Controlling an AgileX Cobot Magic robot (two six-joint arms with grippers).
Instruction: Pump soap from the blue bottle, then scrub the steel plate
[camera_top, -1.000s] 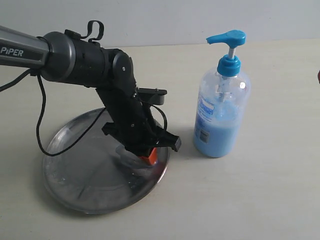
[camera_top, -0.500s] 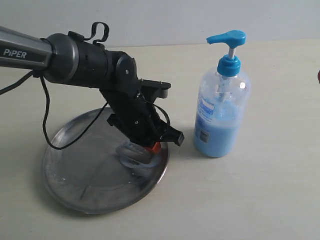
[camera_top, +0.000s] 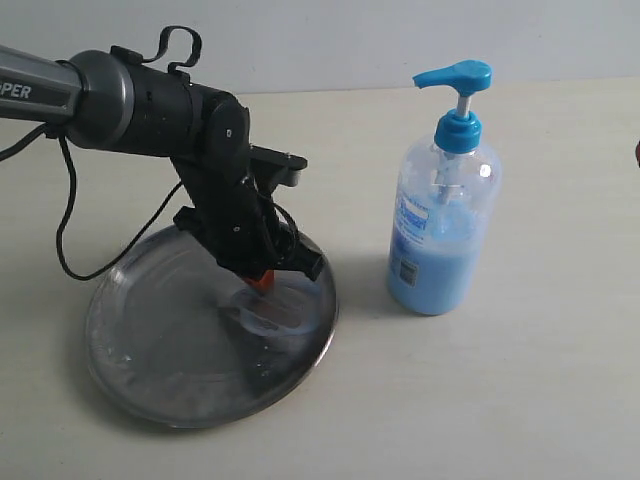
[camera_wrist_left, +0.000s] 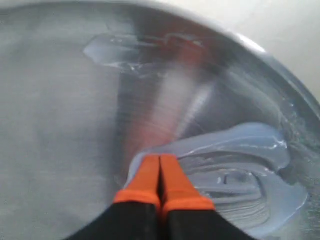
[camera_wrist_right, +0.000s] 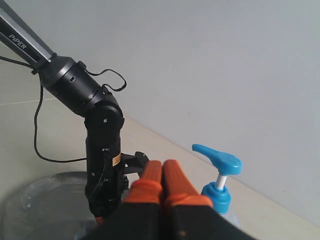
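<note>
The steel plate (camera_top: 140, 340) lies at the lower left of the table. A light blue smear of soap (camera_top: 272, 310) covers its right part. My left gripper (camera_top: 262, 281) is shut with nothing in it, its orange tips pressed down into the soap (camera_wrist_left: 245, 170) on the plate (camera_wrist_left: 55, 120); in the wrist view the gripper (camera_wrist_left: 160, 159) stands at the smear's edge. The blue bottle (camera_top: 441, 230) stands upright to the right of the plate, untouched. My right gripper (camera_wrist_right: 162, 166) is shut and empty, held in the air near the bottle's pump head (camera_wrist_right: 219, 161); it is outside the exterior view.
The left arm (camera_top: 150, 110) reaches in from the upper left, with a black cable (camera_top: 70, 240) hanging over the plate's left rim. A wall rises behind the beige table (camera_top: 520, 400).
My left gripper has swept from the plate's right rim back and leftward across the plate, dragging the soap with it. The bottle has not moved.
</note>
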